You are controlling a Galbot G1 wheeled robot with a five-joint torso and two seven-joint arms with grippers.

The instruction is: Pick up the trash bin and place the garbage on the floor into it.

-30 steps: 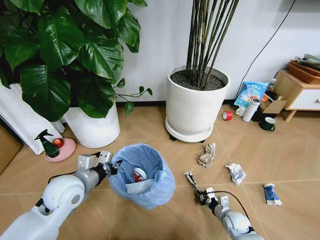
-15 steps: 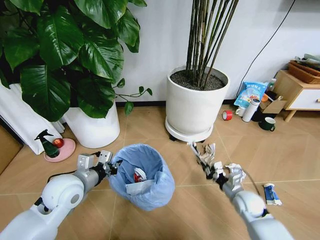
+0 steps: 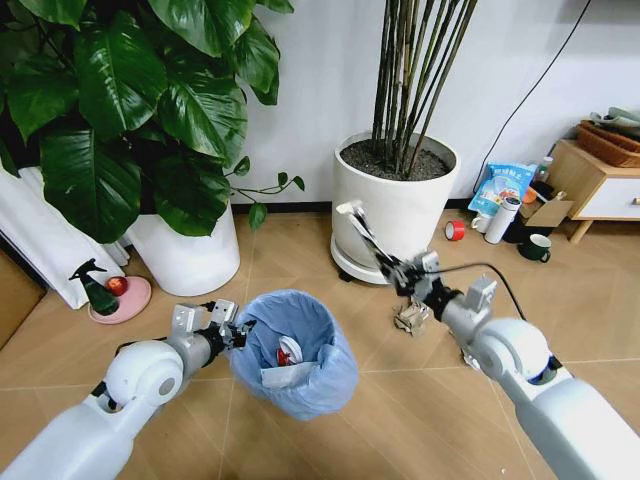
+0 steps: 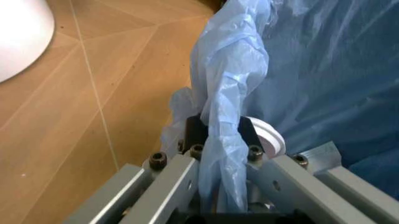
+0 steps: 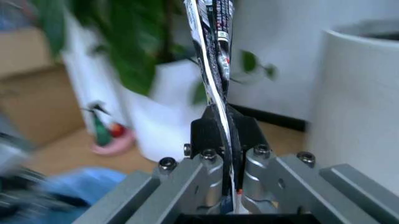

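Above floor (image 3: 300, 250), we log right gripper (image 3: 392, 268) clenched on striped wrapper (image 3: 362, 232): light, floppy, pinch end. Left gripper (image 3: 236, 332) grasps trash bin (image 3: 296, 350) rim.

We are showing two glossy white rounded arm shells, each narrowing into grey metal wrist section. Left gripper (image 3: 240, 328) is wearing silver bracket blocks and black fittings near trash bin (image 3: 296, 352) rim; thin black cable is looping along forearm. Right gripper (image 3: 385, 262) is carrying same silver blocks, black cable arching over wrist. Up close, fingers (image 4: 163, 184) are showing as brushed aluminium bars with dark hex screws and black pads (image 5: 209, 128).
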